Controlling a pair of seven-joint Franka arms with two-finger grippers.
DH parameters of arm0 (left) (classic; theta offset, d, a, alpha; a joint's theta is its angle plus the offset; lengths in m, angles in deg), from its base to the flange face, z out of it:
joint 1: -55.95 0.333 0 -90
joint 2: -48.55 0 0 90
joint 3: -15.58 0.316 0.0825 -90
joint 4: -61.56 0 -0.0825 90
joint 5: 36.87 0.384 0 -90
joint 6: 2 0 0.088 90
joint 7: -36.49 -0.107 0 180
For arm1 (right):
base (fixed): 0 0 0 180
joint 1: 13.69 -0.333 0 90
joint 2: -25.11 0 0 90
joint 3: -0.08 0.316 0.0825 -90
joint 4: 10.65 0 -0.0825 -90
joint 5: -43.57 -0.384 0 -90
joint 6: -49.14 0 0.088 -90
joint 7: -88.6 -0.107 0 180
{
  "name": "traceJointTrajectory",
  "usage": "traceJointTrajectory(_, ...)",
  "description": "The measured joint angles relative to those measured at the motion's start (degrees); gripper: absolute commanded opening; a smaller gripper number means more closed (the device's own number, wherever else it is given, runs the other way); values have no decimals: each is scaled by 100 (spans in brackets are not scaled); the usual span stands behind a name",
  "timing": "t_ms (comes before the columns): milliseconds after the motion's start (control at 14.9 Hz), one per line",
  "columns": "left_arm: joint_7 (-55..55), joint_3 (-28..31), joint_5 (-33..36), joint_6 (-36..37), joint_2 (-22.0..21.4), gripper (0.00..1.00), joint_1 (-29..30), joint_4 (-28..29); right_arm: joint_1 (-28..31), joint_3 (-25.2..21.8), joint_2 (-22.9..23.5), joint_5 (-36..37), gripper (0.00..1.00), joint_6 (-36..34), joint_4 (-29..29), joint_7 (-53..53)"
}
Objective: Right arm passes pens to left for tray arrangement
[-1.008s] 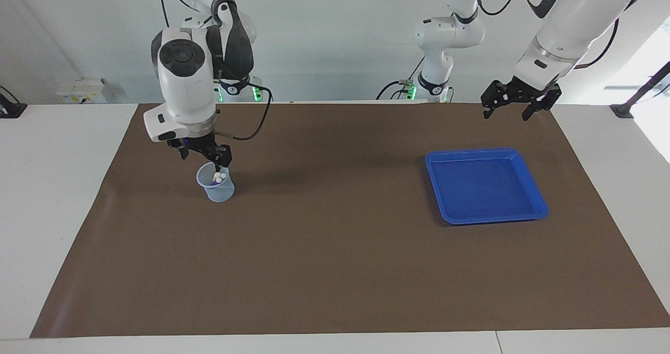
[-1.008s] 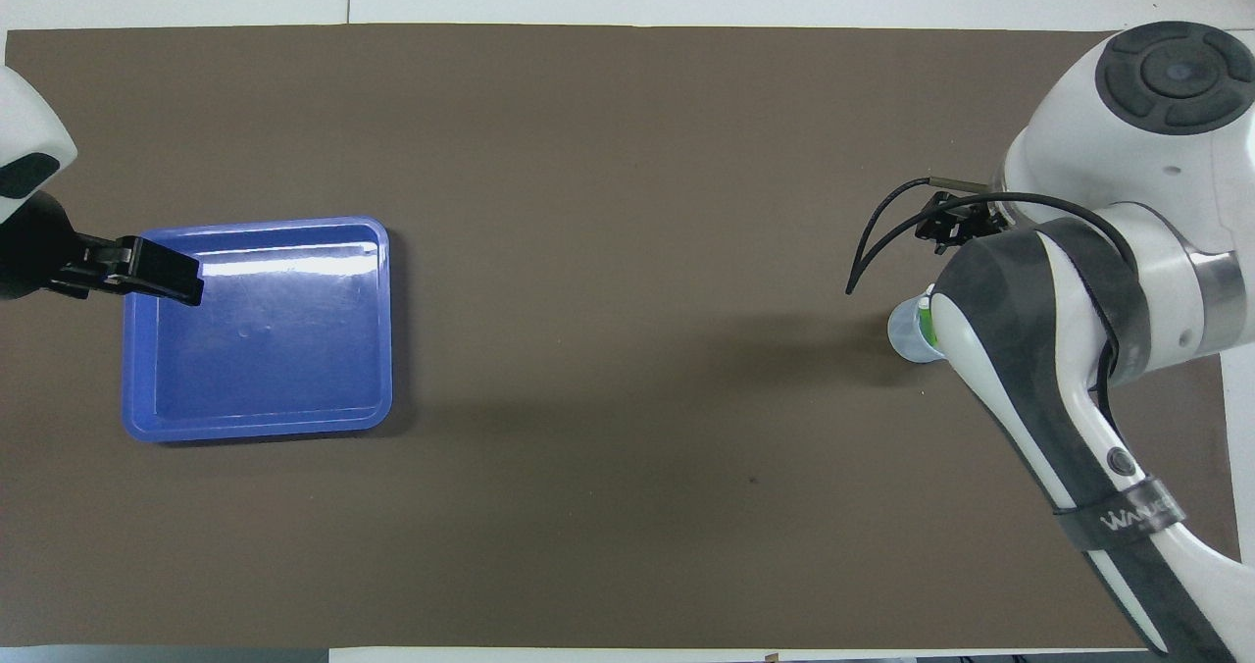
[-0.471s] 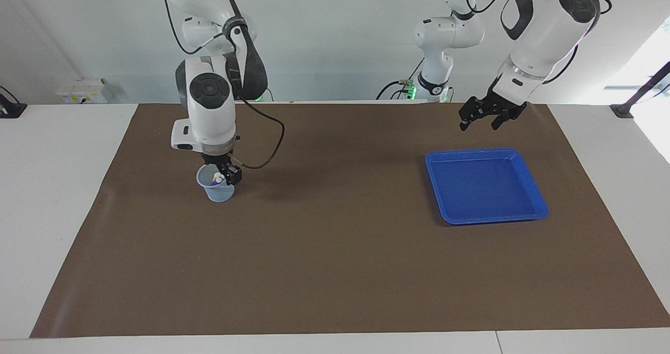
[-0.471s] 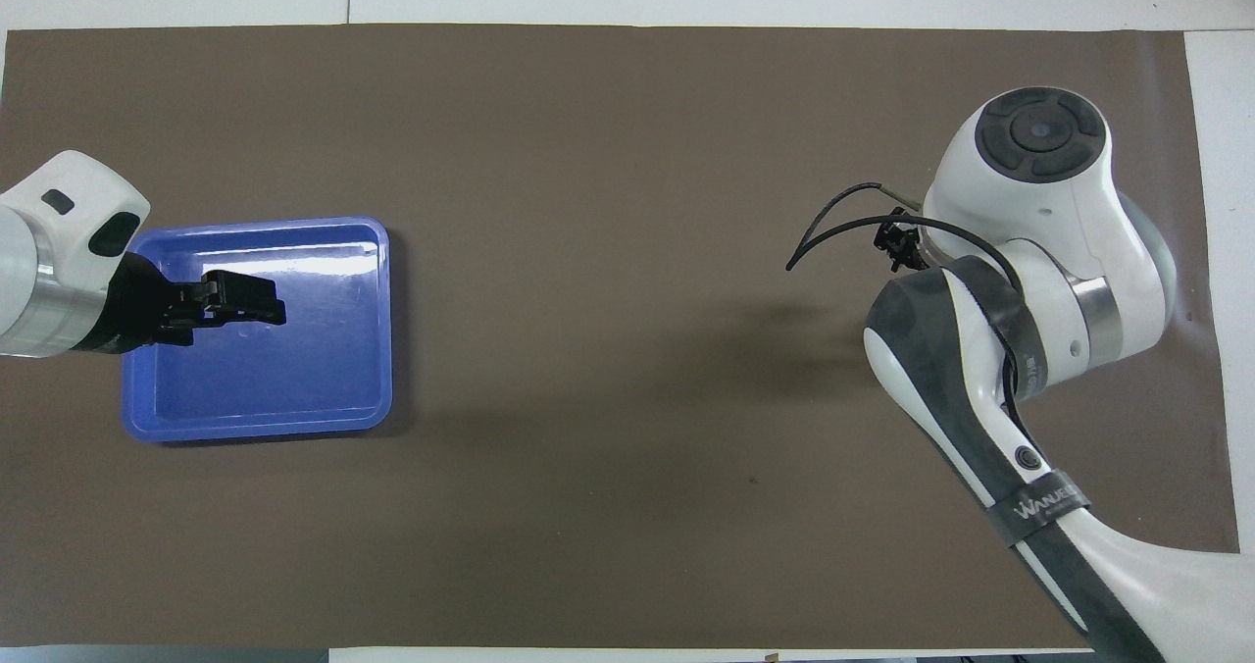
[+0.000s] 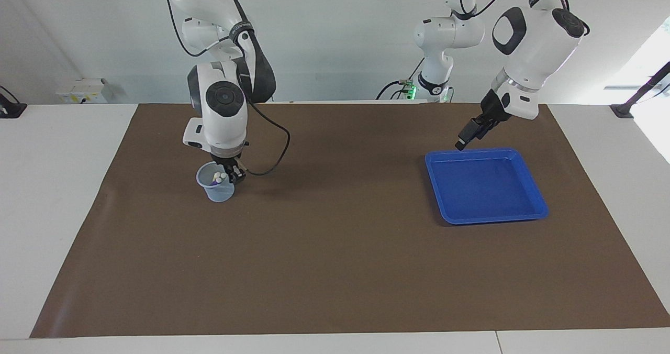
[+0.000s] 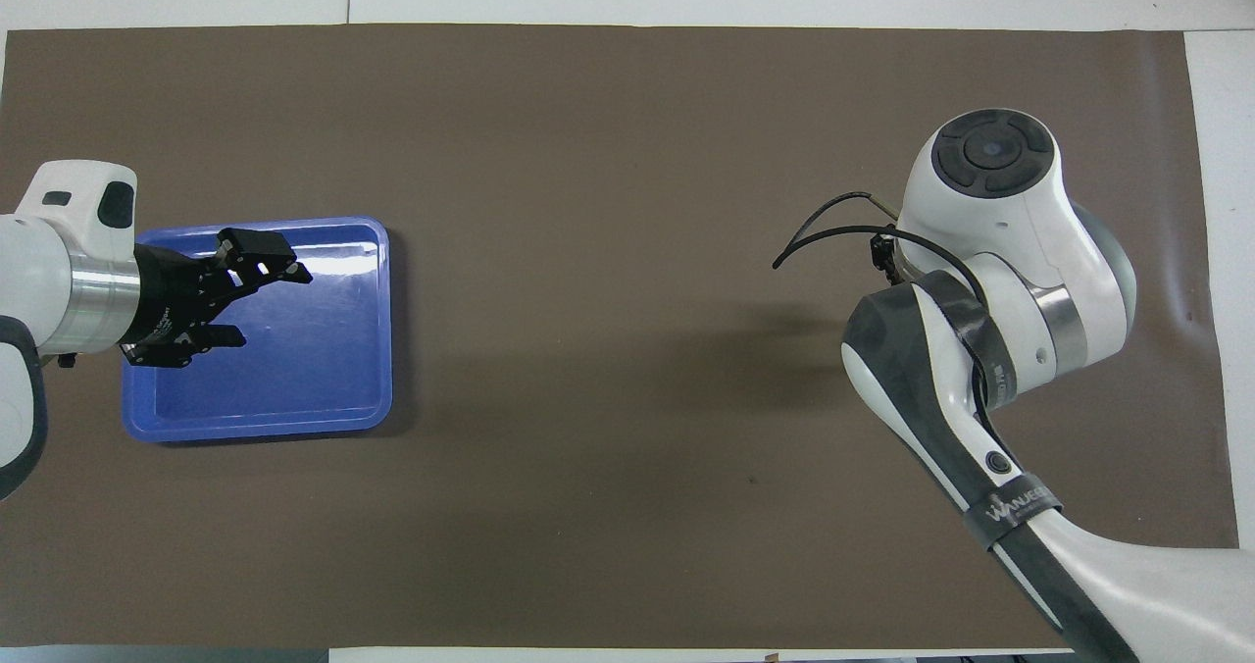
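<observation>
Plain pale wall (image 5: 324,40) up top, white table (image 5: 52,212), and a big brown mat (image 5: 335,270) covering most of it. That's my whole world here lol.

The pens (image 5: 218,176) are standing in a small see-through pale-blue cup (image 5: 213,190), which sits upright on the mat toward my right arm's end, about midway between my edge of the mat and the edge away from me. All I can see of them is a little cluster of pale ends poking up inside the cup's mouth. The bodies are hidden by the cup wall, so I can't tell the colours apart from here.

My right gripper (image 5: 233,175) is down at the cup's rim, on the side toward the middle of the mat, right by those pale ends. Honestly can't tell if it's open or has hold of a pen. From overhead my own right arm (image 6: 980,251) covers the cup completely.

The tray (image 5: 539,207) is bright blue, shallow, squarish with rounded corners and a raised rim, lying flat on the mat toward my left arm's end. My left gripper (image 5: 462,141) hangs in the air over it, not touching, jaws spread wide with nothing in them.
</observation>
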Motion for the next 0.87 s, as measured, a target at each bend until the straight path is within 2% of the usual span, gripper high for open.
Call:
traceJointTrajectory(67,85,3,-23,-30,0,21,1,35,0,0,0,1,61,2,41,-51)
traceJointTrajectory(134,143,6,-38,-49,0,0,4,62,0,0,0,1,60,3,68,-92)
traceJointTrajectory(739,213,41,-107,-72,0,0,104,128,86,-25,0,2,51,219,102,-214)
traceJointTrajectory(807,213,41,-108,-72,0,99,104,130,97,-30,0,2,51,259,117,-256)
traceJointTrajectory(874,213,41,-108,-72,0,100,105,131,109,-32,0,2,49,290,140,-283)
